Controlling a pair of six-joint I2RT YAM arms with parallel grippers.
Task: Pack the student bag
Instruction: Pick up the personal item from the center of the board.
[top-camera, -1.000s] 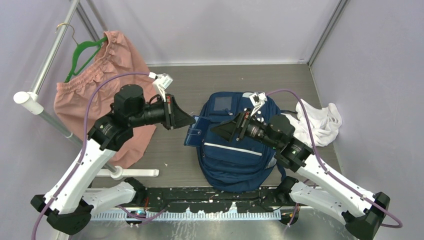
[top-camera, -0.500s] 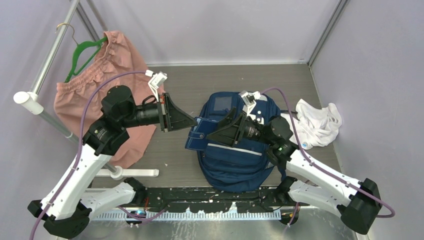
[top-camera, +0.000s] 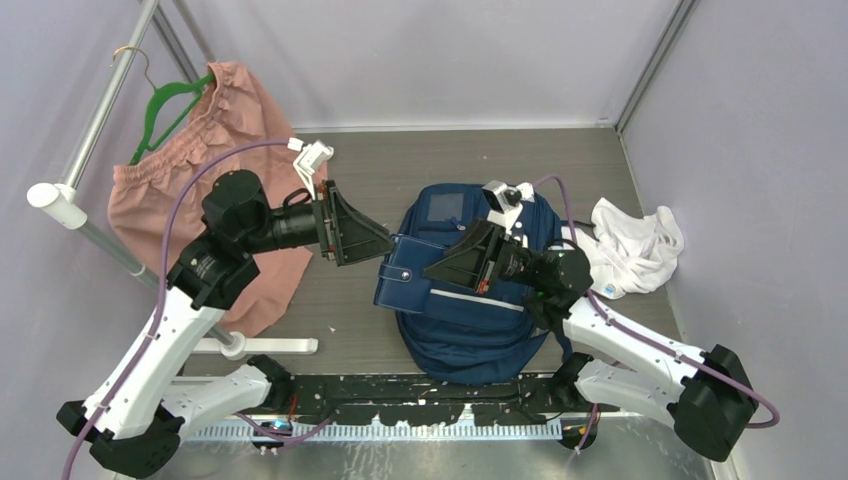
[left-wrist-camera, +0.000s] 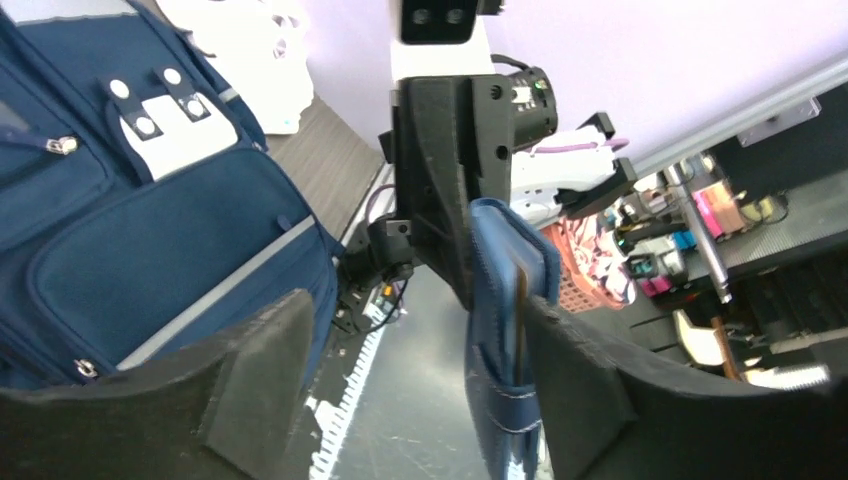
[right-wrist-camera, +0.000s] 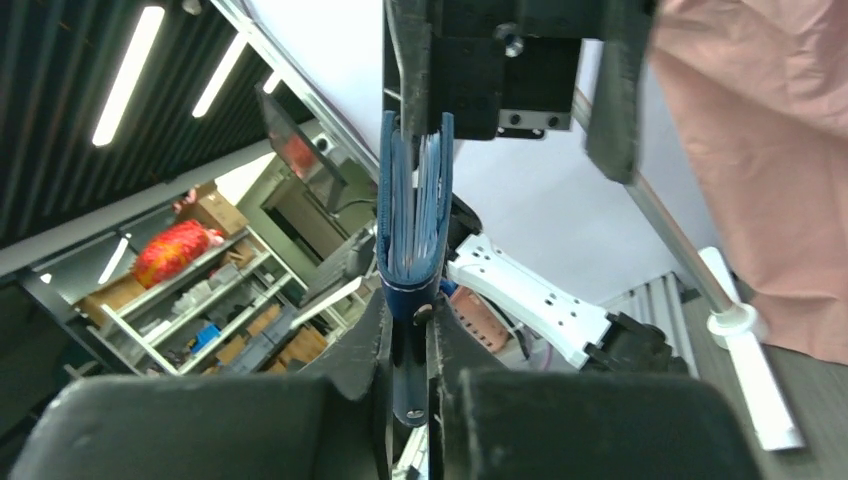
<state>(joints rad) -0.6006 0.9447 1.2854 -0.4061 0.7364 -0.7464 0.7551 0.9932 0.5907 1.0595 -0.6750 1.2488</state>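
Note:
The student bag (top-camera: 470, 325), a navy backpack with white stripes, lies on the table between the arms and also shows in the left wrist view (left-wrist-camera: 130, 230). Above its left edge a flat navy blue pouch (top-camera: 405, 272) hangs in the air. My right gripper (top-camera: 437, 272) is shut on the pouch's lower tab (right-wrist-camera: 410, 370), and the pouch (right-wrist-camera: 412, 220) stands edge-on above its fingers. My left gripper (top-camera: 385, 245) faces it from the left and is open (left-wrist-camera: 420, 400). The pouch (left-wrist-camera: 505, 330) rests against its right finger (left-wrist-camera: 585, 395), well apart from the left finger (left-wrist-camera: 255, 375).
A white cloth (top-camera: 635, 245) lies right of the backpack near the right wall. Pink shorts (top-camera: 215, 160) on a green hanger (top-camera: 165, 105) hang from a metal rack (top-camera: 100, 100) at the left. The rack's white foot (top-camera: 270, 346) lies by the left arm's base.
My left gripper has opened off the pouch while my right gripper has moved left and shut on it. The pouch has shifted slightly right.

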